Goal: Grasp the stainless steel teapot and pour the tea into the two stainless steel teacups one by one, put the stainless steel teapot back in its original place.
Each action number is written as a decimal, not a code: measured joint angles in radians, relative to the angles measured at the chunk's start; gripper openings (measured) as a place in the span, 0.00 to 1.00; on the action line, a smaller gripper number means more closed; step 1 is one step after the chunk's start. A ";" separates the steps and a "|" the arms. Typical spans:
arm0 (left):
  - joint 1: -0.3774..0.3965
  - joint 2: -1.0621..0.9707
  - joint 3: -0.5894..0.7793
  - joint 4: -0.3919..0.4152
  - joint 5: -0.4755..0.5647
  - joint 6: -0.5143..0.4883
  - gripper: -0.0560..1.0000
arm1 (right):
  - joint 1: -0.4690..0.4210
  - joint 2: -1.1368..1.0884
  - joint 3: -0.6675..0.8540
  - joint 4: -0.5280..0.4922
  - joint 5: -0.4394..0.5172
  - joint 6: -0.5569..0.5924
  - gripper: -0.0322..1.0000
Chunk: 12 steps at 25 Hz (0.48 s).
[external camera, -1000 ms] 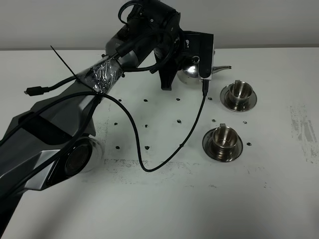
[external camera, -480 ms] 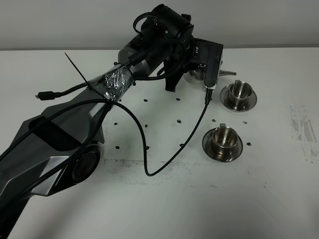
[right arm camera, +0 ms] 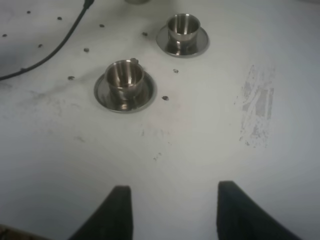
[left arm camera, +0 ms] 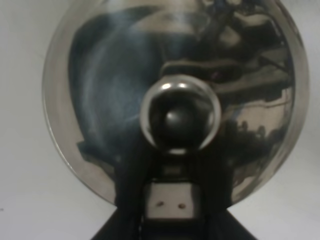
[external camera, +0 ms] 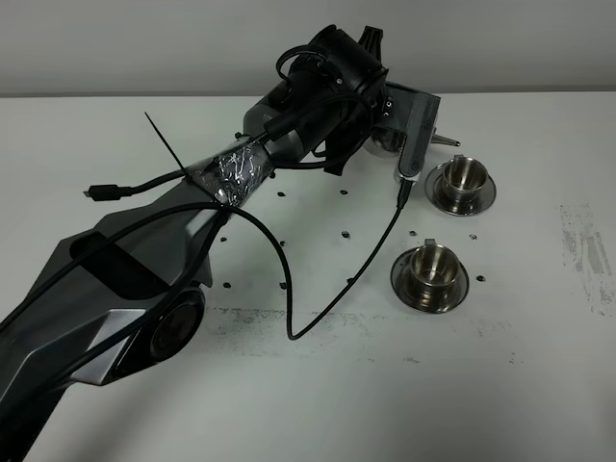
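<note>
The stainless steel teapot (external camera: 389, 141) is at the back of the white table, mostly hidden by my left wrist; its thin spout (external camera: 446, 141) points right. In the left wrist view its domed lid (left arm camera: 100, 90) and knob (left arm camera: 180, 114) fill the picture. My left gripper (external camera: 383, 123) (left arm camera: 172, 200) is shut at the pot's handle side. Two stainless steel teacups stand on saucers: the far one (external camera: 463, 174) (right arm camera: 183, 26) right of the pot, the near one (external camera: 430, 265) (right arm camera: 125, 75) in front. No tea shows. My right gripper (right arm camera: 172, 210) is open and empty, well short of the cups.
A black cable (external camera: 371, 252) hangs from the left wrist and loops over the table left of the near cup. Small dark dots (external camera: 345, 233) mark the tabletop. A scuffed patch (external camera: 587, 252) lies at the right. The left arm's base (external camera: 115, 298) fills the front left.
My left arm has swung to the right with the teapot; the spout has shifted toward the far cup. The cups have not moved.
</note>
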 joint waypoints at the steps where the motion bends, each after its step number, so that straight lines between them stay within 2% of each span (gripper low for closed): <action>1: -0.002 0.000 0.002 0.004 -0.005 0.000 0.24 | 0.000 0.000 0.000 0.000 0.000 0.000 0.41; 8: -0.016 0.000 0.002 0.064 -0.016 0.005 0.24 | 0.000 0.000 0.000 -0.011 0.000 0.000 0.41; 12: -0.019 0.000 0.002 0.072 -0.017 0.047 0.24 | 0.000 0.000 0.000 -0.020 0.000 0.000 0.41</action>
